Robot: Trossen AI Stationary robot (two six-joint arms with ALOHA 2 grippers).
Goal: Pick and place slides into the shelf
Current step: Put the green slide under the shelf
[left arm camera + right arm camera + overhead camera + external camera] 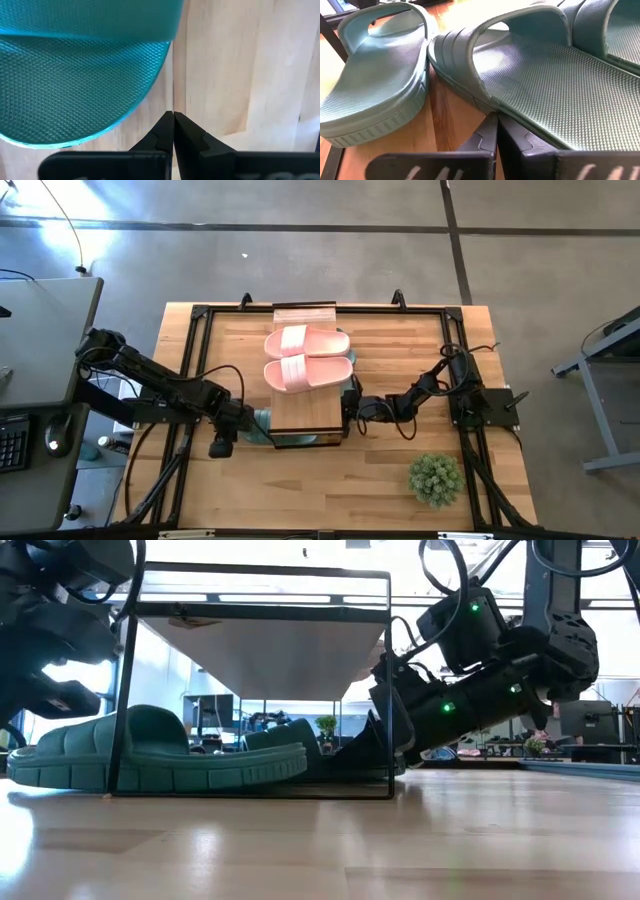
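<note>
The shelf (305,418) stands mid-table with two pale pink slides (306,356) side by side on its wood top. Sage-green slides (150,755) lie flat on the table beneath it; three show in the right wrist view (530,75). My left gripper (173,116) is shut and points steeply down beside one green slide's rounded end (75,75) at the shelf's near left corner, with a strip of bare table between them. My right gripper (496,120) is shut, low at the shelf's right side (348,415). My right gripper's shut fingertips (490,131) meet the side edge of a green slide's sole (470,100), below its strap. They come nearly level from the table's right side, slanting slightly down. The slide lies flat on the table under the shelf, between two other green slides.
A small green potted plant (435,478) stands near the table's front right. A black metal frame (200,315) runs round the tabletop. The shelf's thin black posts (390,690) stand close to my right gripper.
</note>
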